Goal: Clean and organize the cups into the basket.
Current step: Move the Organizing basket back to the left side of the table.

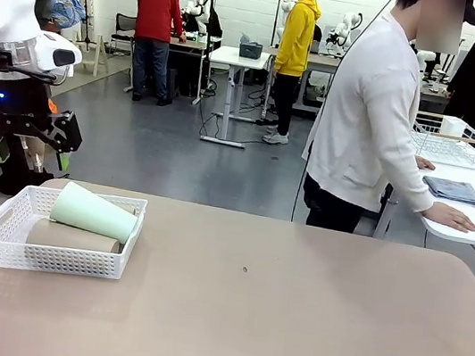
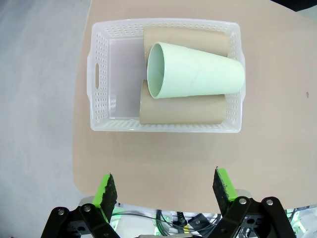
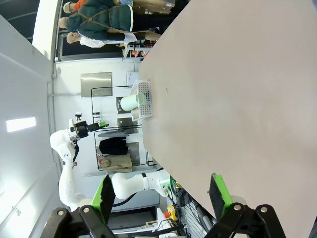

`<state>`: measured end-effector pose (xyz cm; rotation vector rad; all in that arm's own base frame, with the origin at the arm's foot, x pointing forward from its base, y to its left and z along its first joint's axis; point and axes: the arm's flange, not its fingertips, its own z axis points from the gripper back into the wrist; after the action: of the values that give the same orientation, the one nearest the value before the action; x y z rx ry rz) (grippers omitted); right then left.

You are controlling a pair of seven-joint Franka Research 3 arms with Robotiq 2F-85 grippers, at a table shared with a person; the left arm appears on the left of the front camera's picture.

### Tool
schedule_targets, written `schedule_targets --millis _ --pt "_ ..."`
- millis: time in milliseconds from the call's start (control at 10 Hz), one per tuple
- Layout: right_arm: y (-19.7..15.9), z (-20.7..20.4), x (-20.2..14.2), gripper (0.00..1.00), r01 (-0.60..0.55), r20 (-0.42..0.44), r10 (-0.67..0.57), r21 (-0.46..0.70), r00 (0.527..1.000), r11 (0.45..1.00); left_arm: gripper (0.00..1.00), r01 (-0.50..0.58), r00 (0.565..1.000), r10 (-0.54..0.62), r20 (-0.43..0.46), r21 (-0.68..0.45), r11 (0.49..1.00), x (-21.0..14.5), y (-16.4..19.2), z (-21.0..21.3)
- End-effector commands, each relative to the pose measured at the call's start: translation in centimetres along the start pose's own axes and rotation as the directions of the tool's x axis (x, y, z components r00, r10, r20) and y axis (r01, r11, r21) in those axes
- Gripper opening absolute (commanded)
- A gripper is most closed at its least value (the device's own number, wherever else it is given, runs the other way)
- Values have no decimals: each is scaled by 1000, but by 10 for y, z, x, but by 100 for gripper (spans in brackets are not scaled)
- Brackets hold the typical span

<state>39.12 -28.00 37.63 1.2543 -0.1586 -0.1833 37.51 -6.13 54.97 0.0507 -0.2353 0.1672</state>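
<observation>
Inside basket (image 2: 99, 79): three cups (image 2: 198, 77) (mint topmost); left pincer (image 2: 166, 191), right pincer (image 3: 161, 193) agape.

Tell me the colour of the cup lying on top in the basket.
Pale mint green cup, clearest in the left wrist view.

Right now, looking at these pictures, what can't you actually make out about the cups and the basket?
- The tan-brown cups: in the left wrist view the mint green cup lies across both, hiding their middles.
- Their rims: in the front view the basket wall and the mint cup cover them.
- Whether the cups are clean inside: the mint cup's mouth alone faces the camera.
- In the right wrist view, basket and cups are too small for detail.
</observation>
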Motion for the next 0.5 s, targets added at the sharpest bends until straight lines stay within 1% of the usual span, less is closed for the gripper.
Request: schedule_targets --millis 0,100,200,300,400 --pt "-1 1 1 100 -4 3 4 -4 1000 1000 100 3 1000 -3 -2 -1 1000 -1 -1 1" --pt "-1 1 1 100 -4 3 4 -4 1000 1000 100 0 1000 0 0 0 1000 0 0 0" --pt "-1 1 1 100 -4 3 4 -4 1000 1000 100 -3 992 -10 -123 -107 994 14 26 9" --pt "-1 1 1 100 -4 3 4 -4 1000 1000 100 -39 971 -30 -239 -278 960 30 64 21" --pt "-1 1 1 100 -4 3 4 -4 1000 1000 100 -59 949 -83 -303 -433 900 44 98 30"
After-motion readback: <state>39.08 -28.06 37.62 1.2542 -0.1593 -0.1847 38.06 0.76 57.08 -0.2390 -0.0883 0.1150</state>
